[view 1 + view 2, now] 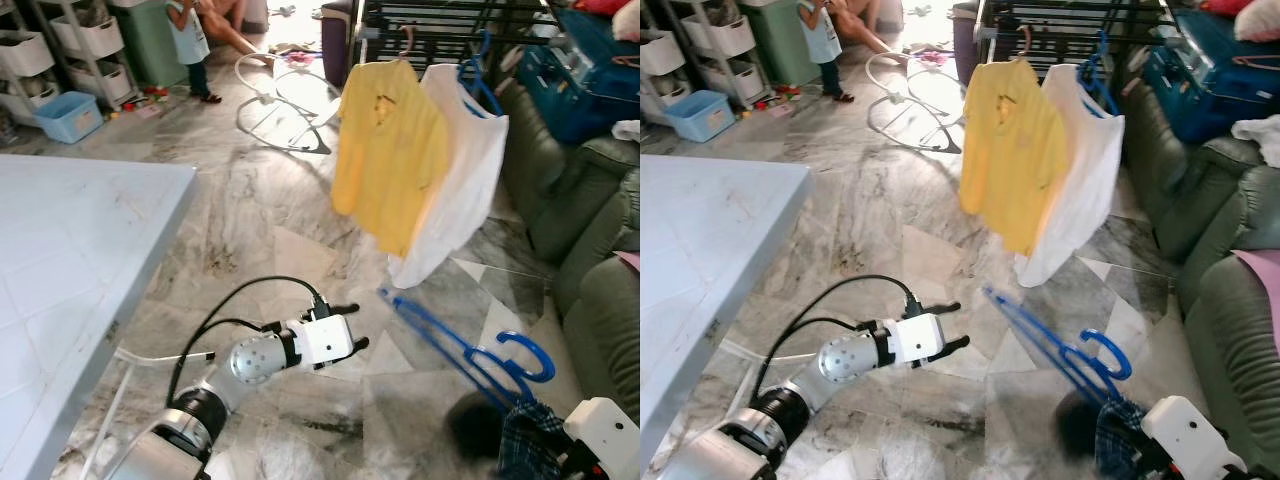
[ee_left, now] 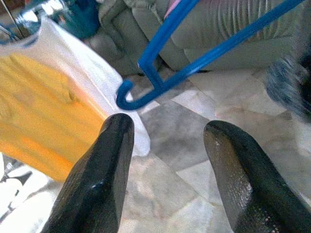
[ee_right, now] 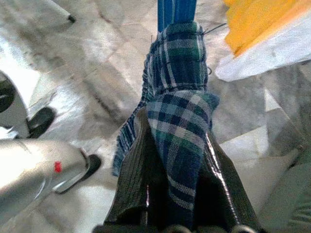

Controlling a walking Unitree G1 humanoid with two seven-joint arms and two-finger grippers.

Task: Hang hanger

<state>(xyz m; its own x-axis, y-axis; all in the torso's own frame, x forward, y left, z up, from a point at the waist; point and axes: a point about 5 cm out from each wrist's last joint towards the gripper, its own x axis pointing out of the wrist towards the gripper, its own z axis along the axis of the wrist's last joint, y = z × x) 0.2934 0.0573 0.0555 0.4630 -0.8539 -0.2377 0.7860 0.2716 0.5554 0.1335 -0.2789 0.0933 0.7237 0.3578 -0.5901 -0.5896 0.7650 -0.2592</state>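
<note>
While the right end effector [image 3: 180, 145] clamps the plaid cloth on the blue hanger [image 1: 460, 345], held above the floor, the light, stiff plastic (likely slippery) favours gripping there; left end effector [image 1: 352, 326] gapes empty.

2 head views look down at the floor [image 1: 250, 210]; wrist views sit close, sharing the yellow shirt [image 1: 385, 150].

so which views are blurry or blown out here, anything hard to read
Left wrist view: the blue hanger is sharp, the plaid cloth at the edge smeared. Right wrist view: plaid cloth crisp between the right gripper fingers, floor glare at left. Eye views: sunlight washes out the far floor; the left gripper is clear.
</note>
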